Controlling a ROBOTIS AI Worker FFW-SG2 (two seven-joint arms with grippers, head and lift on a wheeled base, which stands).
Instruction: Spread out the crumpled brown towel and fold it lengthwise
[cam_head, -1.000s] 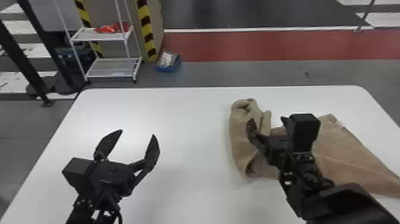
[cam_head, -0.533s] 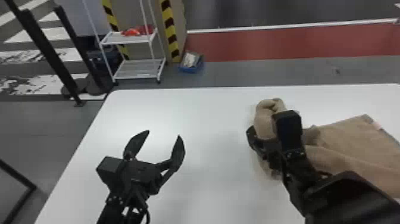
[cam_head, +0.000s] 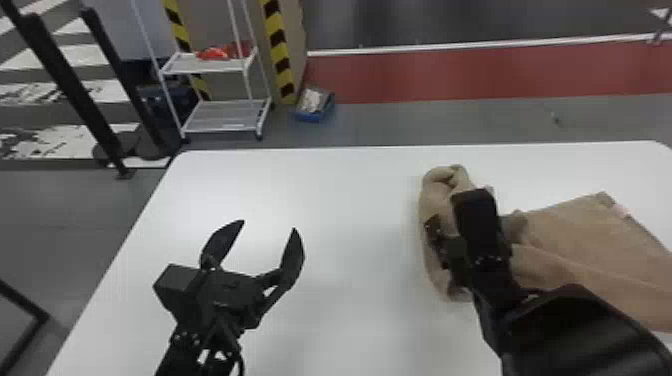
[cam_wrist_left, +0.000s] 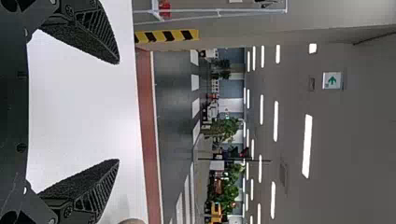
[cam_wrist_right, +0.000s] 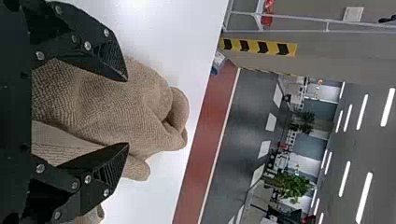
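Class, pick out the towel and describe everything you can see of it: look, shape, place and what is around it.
The towel is brown, with a ribbed, soft-looking weave and a small pale patch by its far corner. Its left end is bunched into thick, rounded folds; the right part lies flatter, with a long ridge across it. It rests on the white table, partly hidden by the right arm. The right gripper's open fingers straddle the bunch; whether they press it is unclear.

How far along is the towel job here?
Partly spread: the brown towel lies fairly flat on the right, but its left end is bunched. In hand: the right gripper's open fingers straddle that bunch, probably about to grip. Remaining: opening the bunch, then the lengthwise fold. The left gripper is open and empty.
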